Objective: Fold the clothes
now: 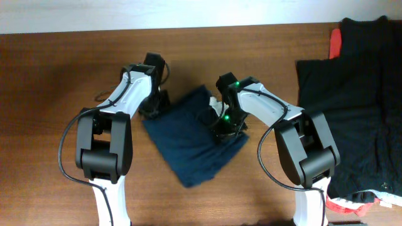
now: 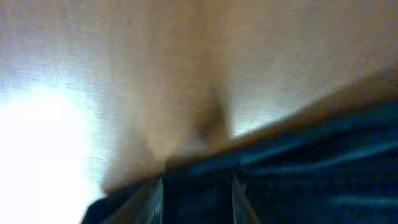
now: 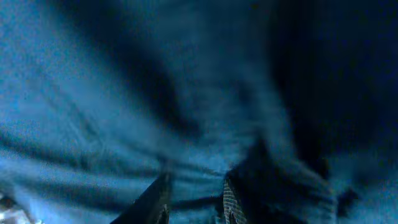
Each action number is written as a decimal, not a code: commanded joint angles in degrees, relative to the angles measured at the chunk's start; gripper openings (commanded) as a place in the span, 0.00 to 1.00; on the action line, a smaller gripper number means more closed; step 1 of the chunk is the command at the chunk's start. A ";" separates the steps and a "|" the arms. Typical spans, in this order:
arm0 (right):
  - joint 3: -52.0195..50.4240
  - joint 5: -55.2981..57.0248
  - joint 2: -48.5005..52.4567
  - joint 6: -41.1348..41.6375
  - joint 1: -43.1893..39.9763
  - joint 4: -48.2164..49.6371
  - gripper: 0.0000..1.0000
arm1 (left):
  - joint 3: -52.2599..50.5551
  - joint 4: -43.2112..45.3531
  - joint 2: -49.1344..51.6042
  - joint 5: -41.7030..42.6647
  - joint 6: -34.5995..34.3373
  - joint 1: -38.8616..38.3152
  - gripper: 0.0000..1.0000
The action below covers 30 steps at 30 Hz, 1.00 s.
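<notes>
Navy shorts [image 3: 155,99] fill view; wrinkled

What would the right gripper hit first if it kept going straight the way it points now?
Most likely the navy shorts. The right gripper points into the cloth, whose folds fill the wrist view just past the fingertips. Overhead it sits over the shorts' right side. Whether it already touches is unclear.

The shorts [image 1: 191,141] lie mid-table [image 1: 50,75] between the two arms; a pile of garments [image 1: 361,107] sits well apart at the right edge.
</notes>
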 commanded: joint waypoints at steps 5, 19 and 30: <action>6.93 22.95 0.04 4.46 -3.08 -3.56 0.33 | 2.86 -8.46 -2.47 13.51 5.97 0.31 0.36; 16.92 23.15 -12.87 9.88 -7.74 -14.73 0.36 | 0.35 -4.09 -3.67 23.17 27.67 -1.57 0.79; 16.92 23.63 -12.90 10.69 -8.72 -16.17 0.36 | -9.27 0.37 -3.72 20.11 26.14 -1.46 0.00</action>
